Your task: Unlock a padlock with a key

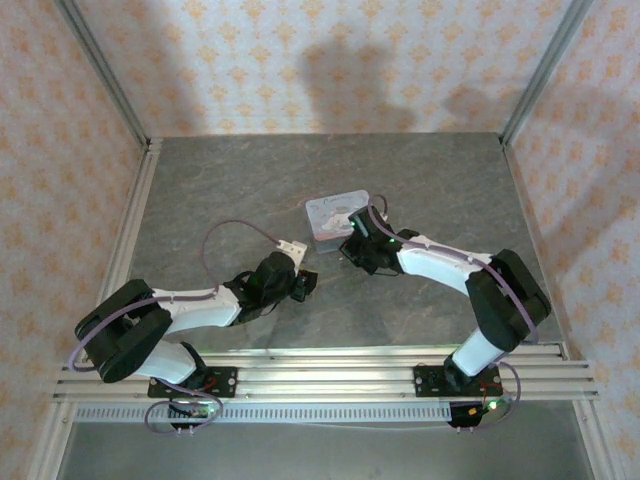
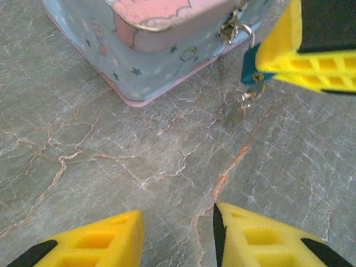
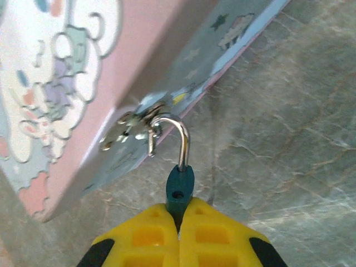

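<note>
Looking down from above, the grey worktop [image 1: 200, 190] carries a light-blue tin [image 1: 338, 218] with a pale lid near its middle. The right arm [image 1: 450, 270] reaches in to the tin's near side, and the right jaws sit close against it. The left arm [image 1: 190, 310] lies lower and to the left, with the left jaws near the tin but apart from it. The padlock is too small to make out from up here.

From the left wrist, two yellow fingers [image 2: 83, 242] poke up from the bottom edge. The left jaws stand partly open with nothing between them — just bare worktop [image 2: 111, 161]. Ahead is the tin [image 2: 144, 61], resting on the worktop. On its side hangs the padlock [image 2: 250, 69], small and dark blue, with its metal shackle [image 2: 248, 34] hooked through the tin's clasp [image 2: 228, 30]. The right arm's yellow fingers [image 2: 311, 53] pinch the padlock from the right side. A tiny shiny metal bit [image 2: 246, 100] hangs just under the padlock; I cannot tell what it is.

From the right wrist, the right jaws are closed tight on the padlock [image 3: 179, 186], with a yellow finger [image 3: 144, 239] on each side. Its shackle [image 3: 182, 139] curves up and over into the clasp [image 3: 130, 130] on the tin [image 3: 61, 83]. Grey worktop [image 3: 289, 144] lies behind.
</note>
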Tool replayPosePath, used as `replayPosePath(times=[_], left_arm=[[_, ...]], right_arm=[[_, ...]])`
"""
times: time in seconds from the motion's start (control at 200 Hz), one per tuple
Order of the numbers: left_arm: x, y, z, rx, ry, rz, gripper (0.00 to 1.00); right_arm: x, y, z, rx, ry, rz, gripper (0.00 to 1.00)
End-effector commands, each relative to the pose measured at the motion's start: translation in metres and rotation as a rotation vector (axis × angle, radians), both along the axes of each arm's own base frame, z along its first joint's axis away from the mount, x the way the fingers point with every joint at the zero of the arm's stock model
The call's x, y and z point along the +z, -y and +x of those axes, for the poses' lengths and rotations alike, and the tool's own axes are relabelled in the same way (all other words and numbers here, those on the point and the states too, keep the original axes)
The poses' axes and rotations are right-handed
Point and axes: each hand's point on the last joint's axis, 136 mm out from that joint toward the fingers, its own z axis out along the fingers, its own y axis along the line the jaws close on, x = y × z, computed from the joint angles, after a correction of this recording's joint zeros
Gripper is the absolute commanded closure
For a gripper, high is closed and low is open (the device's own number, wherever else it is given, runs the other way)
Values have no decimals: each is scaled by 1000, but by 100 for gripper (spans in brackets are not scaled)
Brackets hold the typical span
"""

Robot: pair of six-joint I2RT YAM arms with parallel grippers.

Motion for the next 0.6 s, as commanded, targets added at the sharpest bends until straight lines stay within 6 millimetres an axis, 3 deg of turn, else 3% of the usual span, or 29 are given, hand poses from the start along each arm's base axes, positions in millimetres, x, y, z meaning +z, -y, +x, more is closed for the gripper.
replayPosePath(times=[0.0, 0.325, 0.596], left_arm=[[6, -1, 4, 25, 4, -11, 62], [8, -12, -1, 34, 17, 15, 63], [16, -20, -3, 46, 35, 30, 62]], right_arm=[[27, -11, 25, -45, 90, 32, 100], [-8, -12, 29, -120, 42, 38, 100], [-10, 7, 32, -211, 89, 15, 100]])
